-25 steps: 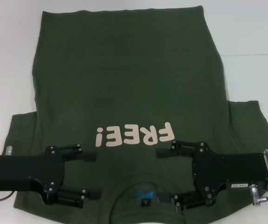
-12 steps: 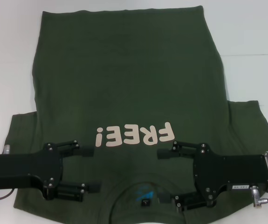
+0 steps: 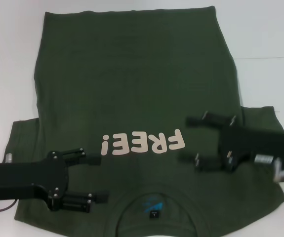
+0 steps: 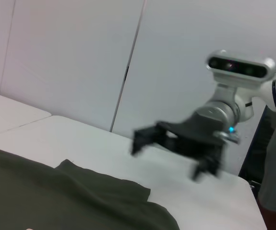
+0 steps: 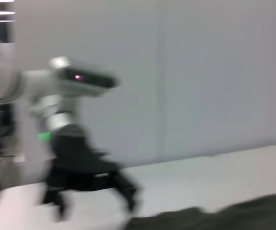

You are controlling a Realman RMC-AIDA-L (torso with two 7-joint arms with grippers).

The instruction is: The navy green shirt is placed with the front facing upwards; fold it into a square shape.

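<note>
The navy green shirt (image 3: 137,89) lies flat and unfolded, collar at 6 o'clock on the bench (image 3: 270,39), folding not begun, both the left gripper (image 3: 95,177) and right gripper (image 3: 193,139) released above it.

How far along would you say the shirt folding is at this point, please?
Barely begun. The navy green shirt lies flat, front up, sleeves spread, no fold visible. Both open grippers hover over its chest: the left gripper beside the collar, the right gripper near the lettering. All folding remains.
</note>
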